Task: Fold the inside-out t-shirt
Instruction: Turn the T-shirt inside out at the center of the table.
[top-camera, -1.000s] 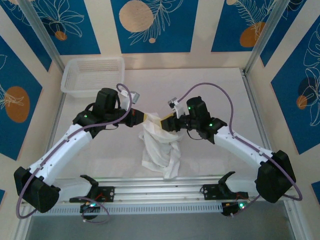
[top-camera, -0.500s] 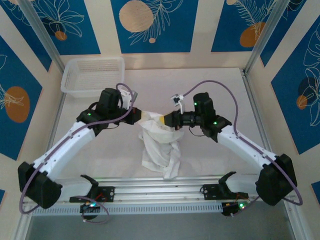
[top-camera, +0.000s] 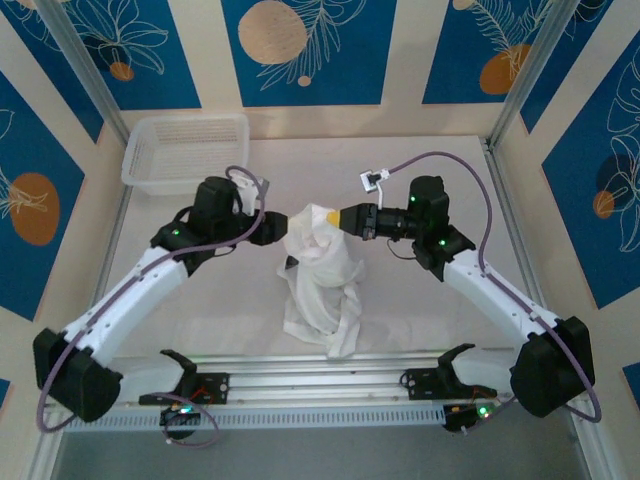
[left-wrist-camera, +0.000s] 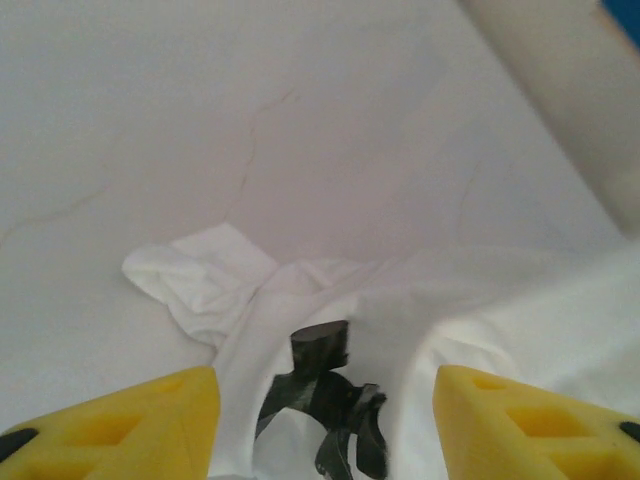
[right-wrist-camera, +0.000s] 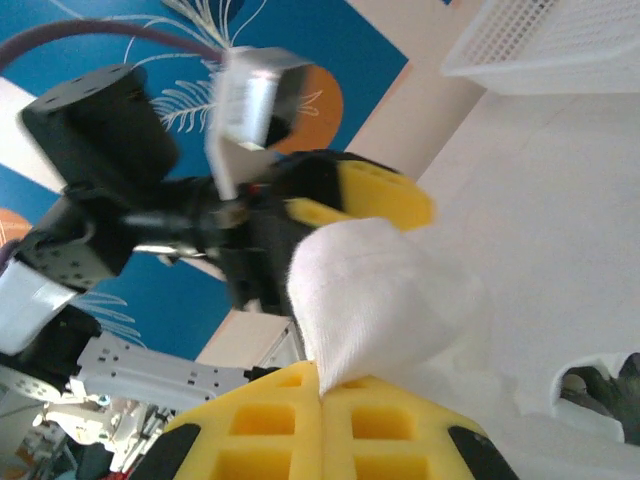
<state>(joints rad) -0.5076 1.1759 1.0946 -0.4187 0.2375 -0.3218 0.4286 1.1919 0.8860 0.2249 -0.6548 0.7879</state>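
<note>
White cotton on a pale table (top-camera: 300, 160): the t-shirt (top-camera: 322, 290) hangs bunched mid-table, its long axis running from the raised top down toward me and its lower end heaped on the surface. My right gripper (top-camera: 326, 216) pinches that top, fingers pressed together on a fold. The left gripper (top-camera: 284, 227) sits just beside it, jaws spread and empty, loose cloth ahead and below. The right wrist view makes the pinch plain. The left wrist view adds a sleeve-like flap (left-wrist-camera: 195, 280) lying flat.
</note>
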